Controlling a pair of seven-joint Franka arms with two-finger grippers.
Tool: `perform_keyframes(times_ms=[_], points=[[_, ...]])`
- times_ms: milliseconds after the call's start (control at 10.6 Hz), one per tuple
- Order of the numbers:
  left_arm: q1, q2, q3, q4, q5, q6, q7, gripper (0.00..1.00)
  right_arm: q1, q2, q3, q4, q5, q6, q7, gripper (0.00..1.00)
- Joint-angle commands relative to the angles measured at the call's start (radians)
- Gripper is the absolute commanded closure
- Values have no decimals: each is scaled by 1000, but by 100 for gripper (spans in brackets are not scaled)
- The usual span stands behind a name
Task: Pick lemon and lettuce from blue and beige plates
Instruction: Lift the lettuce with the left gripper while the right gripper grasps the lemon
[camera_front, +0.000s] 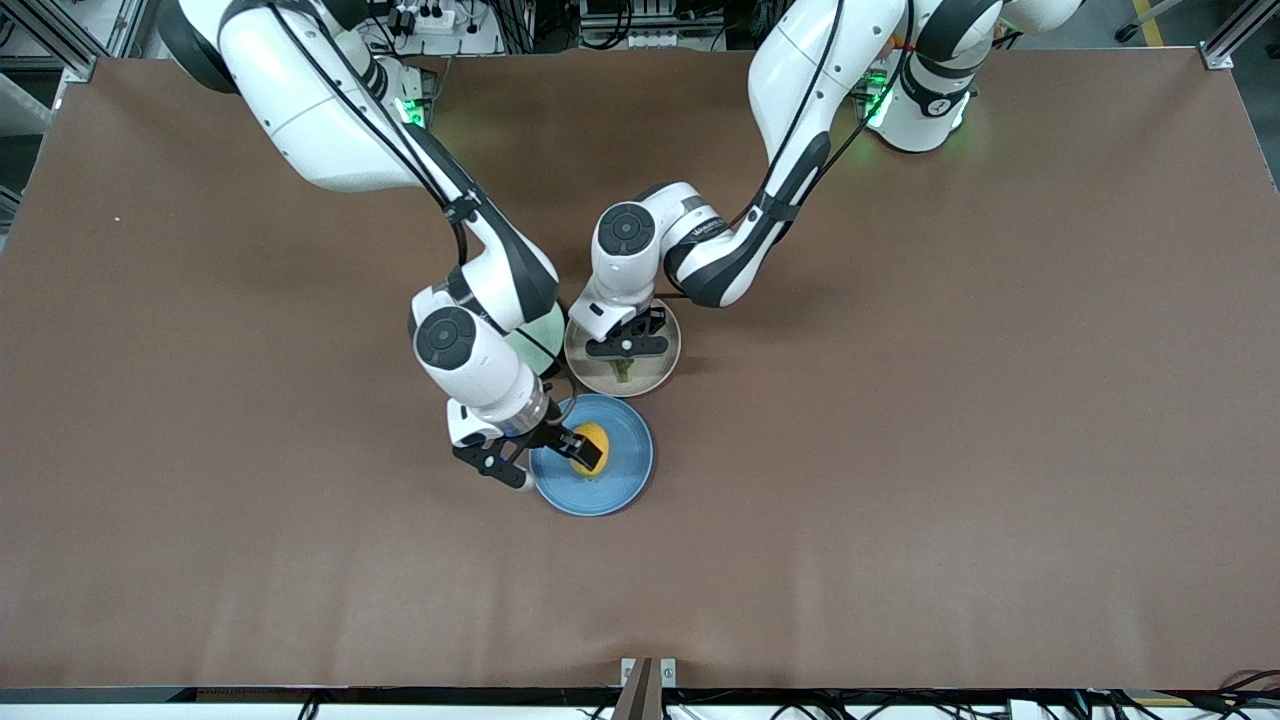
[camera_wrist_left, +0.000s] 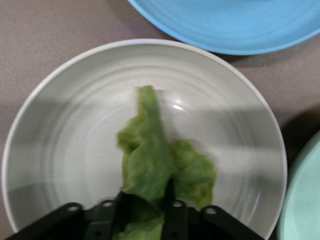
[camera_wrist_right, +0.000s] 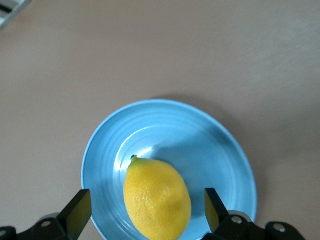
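Observation:
The yellow lemon (camera_front: 592, 435) lies on the blue plate (camera_front: 625, 470). My right gripper (camera_front: 555, 467) is open and low over that plate, with one finger on each side of the lemon (camera_wrist_right: 157, 197) and neither touching it; the right wrist view shows the gripper (camera_wrist_right: 145, 215) and the plate (camera_wrist_right: 215, 150). The green lettuce (camera_front: 624, 371) lies in the beige plate (camera_front: 662, 368). My left gripper (camera_front: 626, 350) is down in that plate. In the left wrist view it (camera_wrist_left: 147, 210) is closing on the stem end of the leaf (camera_wrist_left: 150, 155), which spreads over the plate (camera_wrist_left: 65, 150).
A mint-green plate (camera_front: 548, 340) sits beside the beige plate, mostly hidden under my right arm; its rim also shows in the left wrist view (camera_wrist_left: 305, 200). The three plates stand close together at the middle of the brown table (camera_front: 950, 450).

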Motion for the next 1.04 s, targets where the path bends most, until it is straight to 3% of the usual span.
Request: perform_keyframes(times_ms=[0,379,757,947], points=[[-13,2,13,6,34,2,-42,100,21,46,1,23,-35,43,27,0],[-3,-91,15,-2,48,-142,-37,100,32,91,1,23,-150,57,121,0],[48,-217,9,-49,49,-294,58,100,46,105,-1,24,-158,71,122,0],[98,-258,7,-74,48,-302,85,100,50,111,-1,24,-172,76,124,0]])
